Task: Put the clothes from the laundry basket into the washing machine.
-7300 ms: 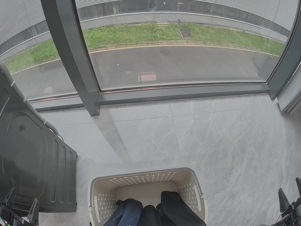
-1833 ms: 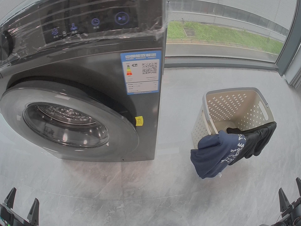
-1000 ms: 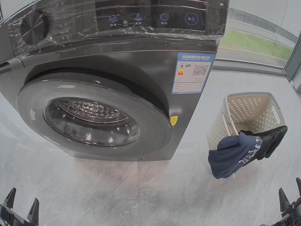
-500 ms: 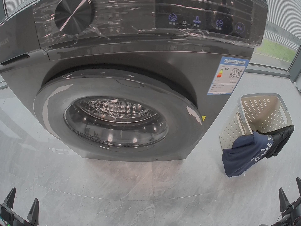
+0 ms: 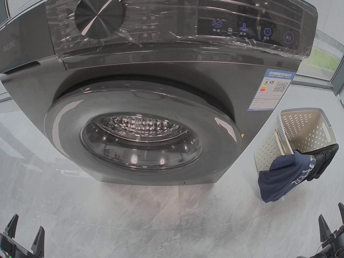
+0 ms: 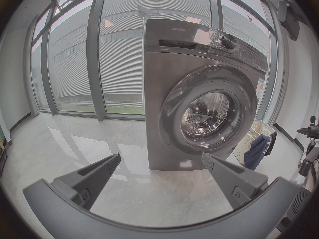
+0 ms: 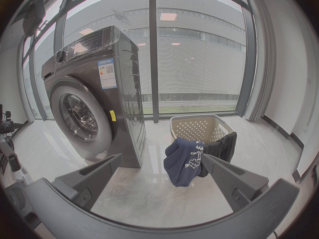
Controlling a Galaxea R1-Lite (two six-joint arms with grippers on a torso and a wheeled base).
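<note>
The dark grey washing machine (image 5: 150, 72) stands straight ahead with its round glass door (image 5: 141, 140) closed. Right of it on the floor sits the beige laundry basket (image 5: 308, 126). A navy shirt (image 5: 285, 176) and a black garment (image 5: 324, 158) hang over the basket's near rim. My left gripper (image 6: 161, 161) is open and empty, low at the near left, well short of the machine (image 6: 202, 97). My right gripper (image 7: 161, 161) is open and empty at the near right, with the basket (image 7: 199, 128) and navy shirt (image 7: 182, 160) a short way beyond it.
Grey tiled floor (image 5: 150, 215) stretches between me and the machine. Tall windows (image 7: 196, 57) run behind the machine and the basket. A white wall and curtain (image 7: 282, 67) close the right side.
The camera has swung left: the washing machine now sits in the centre and the basket has slid to the right edge. Both grippers keep their places at the lower corners.
</note>
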